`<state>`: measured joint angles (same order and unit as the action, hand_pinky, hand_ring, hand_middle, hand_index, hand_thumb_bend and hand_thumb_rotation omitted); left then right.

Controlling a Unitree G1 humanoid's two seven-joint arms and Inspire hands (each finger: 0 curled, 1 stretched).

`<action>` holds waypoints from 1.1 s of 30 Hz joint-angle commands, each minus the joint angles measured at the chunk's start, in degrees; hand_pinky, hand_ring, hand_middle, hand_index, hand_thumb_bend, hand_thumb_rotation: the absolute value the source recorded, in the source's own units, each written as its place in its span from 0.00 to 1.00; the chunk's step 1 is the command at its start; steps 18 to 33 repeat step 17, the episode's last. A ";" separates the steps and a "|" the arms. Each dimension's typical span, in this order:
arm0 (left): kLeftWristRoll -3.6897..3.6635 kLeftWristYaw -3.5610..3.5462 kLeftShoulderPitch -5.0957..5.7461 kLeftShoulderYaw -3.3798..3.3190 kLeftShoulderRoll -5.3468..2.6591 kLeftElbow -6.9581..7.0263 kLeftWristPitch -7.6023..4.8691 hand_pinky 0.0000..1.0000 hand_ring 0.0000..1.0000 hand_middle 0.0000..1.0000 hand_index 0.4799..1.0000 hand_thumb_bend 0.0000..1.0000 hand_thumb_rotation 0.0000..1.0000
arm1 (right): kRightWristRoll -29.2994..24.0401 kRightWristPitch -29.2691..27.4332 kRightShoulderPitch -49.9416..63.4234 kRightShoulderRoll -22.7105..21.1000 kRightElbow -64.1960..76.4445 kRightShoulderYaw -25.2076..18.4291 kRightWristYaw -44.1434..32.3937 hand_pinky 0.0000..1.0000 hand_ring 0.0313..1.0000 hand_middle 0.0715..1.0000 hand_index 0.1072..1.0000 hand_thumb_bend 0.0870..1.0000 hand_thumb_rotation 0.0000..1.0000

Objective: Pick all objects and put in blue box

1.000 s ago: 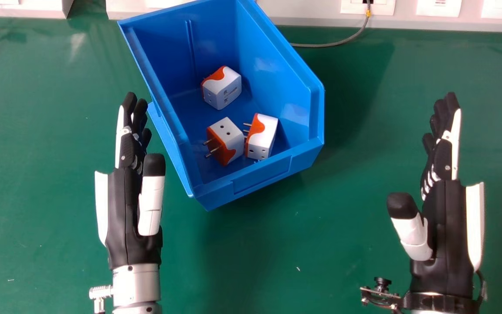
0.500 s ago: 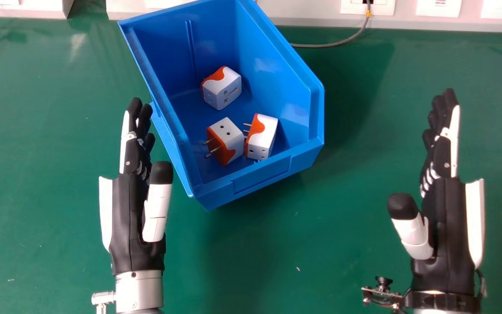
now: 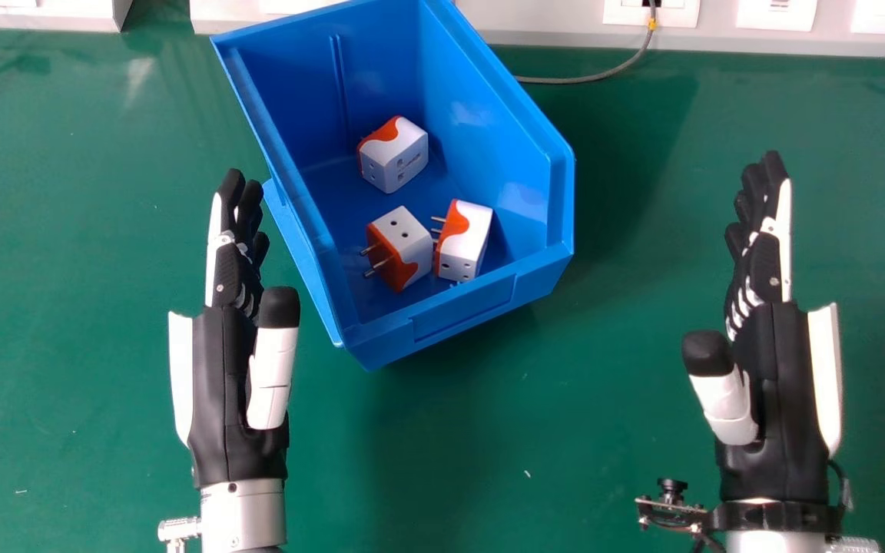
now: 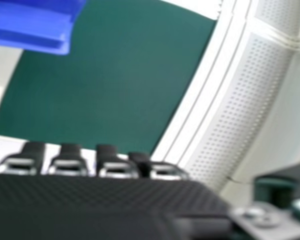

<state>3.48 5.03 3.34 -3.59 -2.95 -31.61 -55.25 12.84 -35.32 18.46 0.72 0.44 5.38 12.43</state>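
Blue box (image 3: 481, 301) holding three plugs (image 3: 409, 244) lies at two o'clock from the nearer, empty, straight-fingered left robot hand (image 3: 216, 384).

text: none legible; labels: none legible; numbers, signs: none legible

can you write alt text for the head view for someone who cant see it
Three white and orange plug adapters lie inside a blue box on a green table. An open robot hand is left of the box, another to its right, both empty.
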 commanded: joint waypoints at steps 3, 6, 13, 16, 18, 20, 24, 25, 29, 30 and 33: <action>0.91 0.12 -1.34 0.21 0.31 -1.36 -2.49 0.98 0.98 0.97 0.91 0.96 0.93 | 0.12 0.15 -1.37 0.91 0.11 0.11 -0.04 0.99 1.00 1.00 1.00 0.96 1.00; 0.23 -0.60 -1.77 0.37 0.59 -1.83 -2.48 0.98 0.98 0.97 0.91 0.95 0.93 | -0.11 0.41 -1.39 1.18 -0.09 0.18 -0.41 0.99 1.00 1.00 1.00 0.95 1.00; 0.63 -0.15 -1.59 0.32 0.45 -1.12 -2.02 0.98 0.98 0.97 0.92 0.96 0.93 | 0.83 -0.47 -1.27 1.04 -0.62 -0.19 -0.13 1.00 1.00 1.00 1.00 0.94 1.00; 0.26 -0.32 -1.58 0.28 0.52 -1.19 -2.39 0.98 0.98 0.97 0.93 0.96 0.92 | 1.32 -0.37 -1.18 1.04 -0.64 -0.22 0.00 1.00 1.00 1.00 1.00 0.93 1.00; 0.17 -0.38 -1.53 0.27 0.55 -1.10 -2.29 0.98 0.98 0.97 0.93 0.96 0.92 | 1.39 -0.27 -1.20 1.06 -0.62 -0.22 0.00 1.00 1.00 1.00 1.00 0.93 1.00; 0.17 -0.38 -1.53 0.27 0.55 -1.10 -2.29 0.98 0.98 0.97 0.93 0.96 0.92 | 1.39 -0.27 -1.20 1.06 -0.62 -0.22 0.00 1.00 1.00 1.00 1.00 0.93 1.00; 0.17 -0.38 -1.53 0.27 0.55 -1.10 -2.29 0.98 0.98 0.97 0.93 0.96 0.92 | 1.39 -0.27 -1.20 1.06 -0.62 -0.22 0.00 1.00 1.00 1.00 1.00 0.93 1.00; 0.17 -0.38 -1.53 0.27 0.55 -1.10 -2.29 0.98 0.98 0.97 0.93 0.96 0.92 | 1.39 -0.27 -1.20 1.06 -0.62 -0.22 0.00 1.00 1.00 1.00 1.00 0.93 1.00; 0.17 -0.38 -1.53 0.27 0.55 -1.10 -2.29 0.98 0.98 0.97 0.93 0.96 0.92 | 1.39 -0.27 -1.20 1.06 -0.62 -0.22 0.00 1.00 1.00 1.00 1.00 0.93 1.00; 0.17 -0.38 -1.53 0.27 0.55 -1.10 -2.29 0.98 0.98 0.97 0.93 0.96 0.92 | 1.39 -0.27 -1.20 1.06 -0.62 -0.22 0.00 1.00 1.00 1.00 1.00 0.93 1.00; 0.17 -0.38 -1.53 0.27 0.55 -1.10 -2.29 0.98 0.98 0.97 0.93 0.96 0.92 | 1.39 -0.27 -1.20 1.06 -0.62 -0.22 0.00 1.00 1.00 1.00 1.00 0.93 1.00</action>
